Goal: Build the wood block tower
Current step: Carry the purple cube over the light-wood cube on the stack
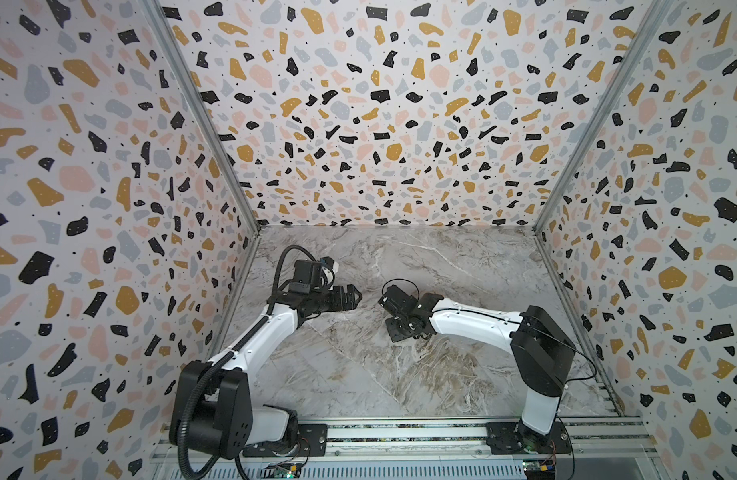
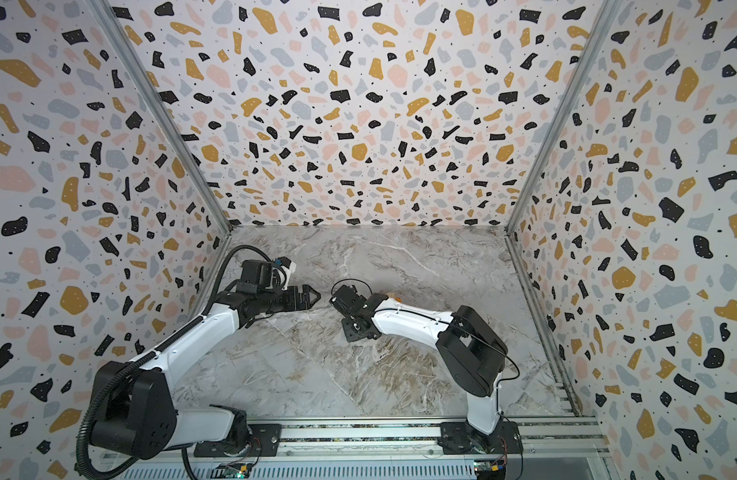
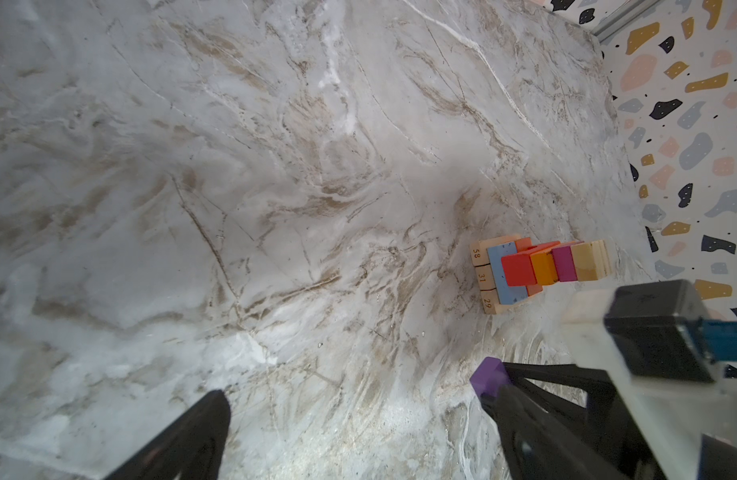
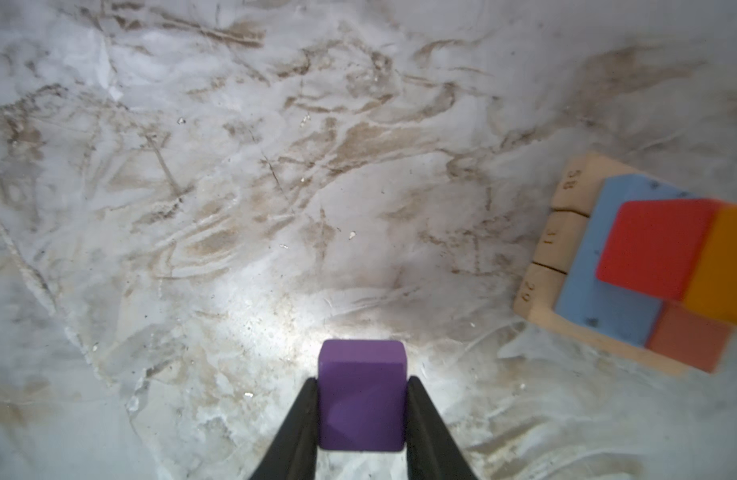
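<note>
wood block tower (image 4: pixel 633 266) beside right hand (image 4: pixel 362 384): cut off by frame edge, upper blocks blurred. In both top views right arm (image 2: pixel 404 318) hides nearly all of it.

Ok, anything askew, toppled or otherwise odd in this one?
Nothing stands out. The wood block tower stands intact on the marble table, no fallen blocks show, and the purple cube is clamped squarely in the right tool, not yet placed.

A grey-white marble tabletop (image 1: pixel 400 374) with brown veins spreads beneath the right claw (image 4: pixel 362 386). Terrazzo-patterned walls (image 1: pixel 358 104) in black, ochre, pink and grey stand well beyond it, joined by metal corner strips (image 1: pixel 203 116). A slotted aluminium rail (image 1: pixel 400 432) runs in front of it.
</note>
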